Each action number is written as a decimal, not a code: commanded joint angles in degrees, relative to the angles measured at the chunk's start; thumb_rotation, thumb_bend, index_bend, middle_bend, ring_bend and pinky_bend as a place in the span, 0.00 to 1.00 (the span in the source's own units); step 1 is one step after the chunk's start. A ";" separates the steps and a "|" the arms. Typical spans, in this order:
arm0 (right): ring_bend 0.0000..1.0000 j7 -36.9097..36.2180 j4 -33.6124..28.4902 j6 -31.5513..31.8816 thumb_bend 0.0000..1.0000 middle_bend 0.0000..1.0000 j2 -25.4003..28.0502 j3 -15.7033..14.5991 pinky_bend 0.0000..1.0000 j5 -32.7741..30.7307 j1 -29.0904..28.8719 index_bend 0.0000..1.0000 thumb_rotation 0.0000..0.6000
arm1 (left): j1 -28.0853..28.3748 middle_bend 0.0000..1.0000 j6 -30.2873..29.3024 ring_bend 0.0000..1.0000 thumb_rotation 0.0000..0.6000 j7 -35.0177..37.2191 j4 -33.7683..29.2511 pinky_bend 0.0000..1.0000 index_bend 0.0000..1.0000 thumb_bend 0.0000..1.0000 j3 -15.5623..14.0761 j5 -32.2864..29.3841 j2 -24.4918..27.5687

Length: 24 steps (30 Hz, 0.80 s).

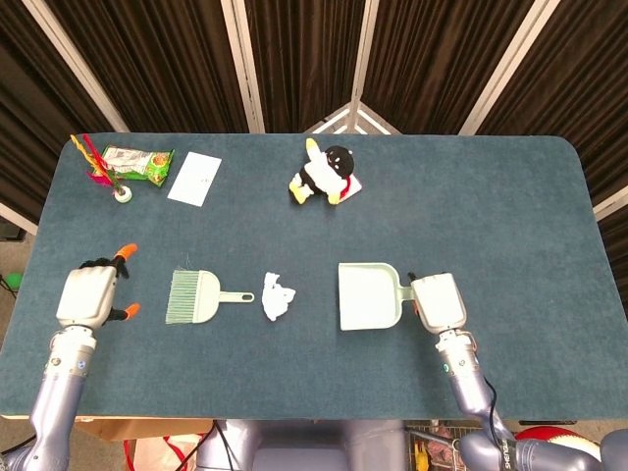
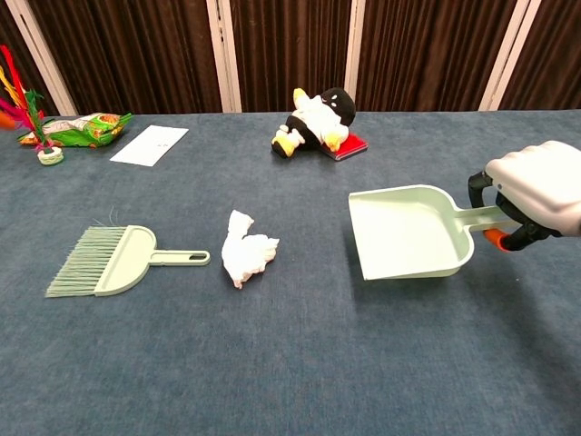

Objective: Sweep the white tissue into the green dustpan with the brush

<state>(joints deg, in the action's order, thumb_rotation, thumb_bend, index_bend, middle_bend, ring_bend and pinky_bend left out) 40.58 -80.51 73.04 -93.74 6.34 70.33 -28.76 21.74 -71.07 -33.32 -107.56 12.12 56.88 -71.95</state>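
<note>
White tissue (image 1: pixel 278 298) lying crumpled on the blue counter (image 1: pixel 491 216), brush (image 1: pixel 202 296) just left of it, green dustpan (image 1: pixel 369 296) to its right. Right hand (image 1: pixel 438 301), fingers (image 2: pixel 496 238) wrapped round the dustpan handle. Left hand (image 1: pixel 91 293) beyond the brush, fingers (image 1: pixel 123 253) spread, holding nothing. Dark curtains (image 2: pixel 290 50) behind.
</note>
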 commanded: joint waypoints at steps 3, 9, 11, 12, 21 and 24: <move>0.86 0.35 -0.06 -0.14 0.55 0.87 0.07 0.07 0.74 0.36 -0.07 0.77 1.00 | 1.75 0.21 1.14 0.15 1.00 -2.41 -0.30 0.17 0.00 0.00 -0.49 -3.16 -0.21; 0.86 1.45 0.05 -0.33 0.55 0.87 -0.25 0.24 0.74 0.17 -0.09 0.77 1.00 | 4.25 0.59 0.21 0.32 1.00 -5.29 1.52 0.28 0.03 0.02 0.43 -6.66 -2.81; 0.86 1.60 0.08 -0.38 0.55 0.87 -0.39 0.37 0.74 0.02 -0.08 0.77 1.00 | 5.28 0.79 -0.41 0.44 1.00 -6.47 2.63 0.34 0.08 0.07 0.85 -7.41 -4.30; 0.86 1.70 0.18 -0.45 0.55 0.87 -0.45 0.39 0.74 0.01 -0.10 0.77 1.00 | 6.02 0.85 -0.77 0.48 1.00 -7.22 3.47 0.35 0.10 0.09 1.13 -7.62 -5.34; 0.86 1.67 0.93 -0.96 0.55 0.87 -0.46 0.80 0.74 -0.22 -0.18 0.77 1.00 | 11.75 1.00 0.47 0.76 1.00 -11.61 8.55 0.62 0.43 0.23 3.71 -14.43 -12.79; 0.86 1.52 1.38 -1.26 0.55 0.87 -0.31 0.94 0.74 -0.32 -0.23 0.77 1.00 | 14.29 1.00 1.32 0.80 1.00 -14.33 9.60 0.68 0.47 0.28 4.46 -18.83 -15.04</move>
<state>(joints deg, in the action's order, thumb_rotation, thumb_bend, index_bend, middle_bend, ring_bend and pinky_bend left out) 42.13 -79.17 71.80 -94.09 7.23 70.03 -28.98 34.07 -70.61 -45.71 -98.94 15.71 40.77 -85.11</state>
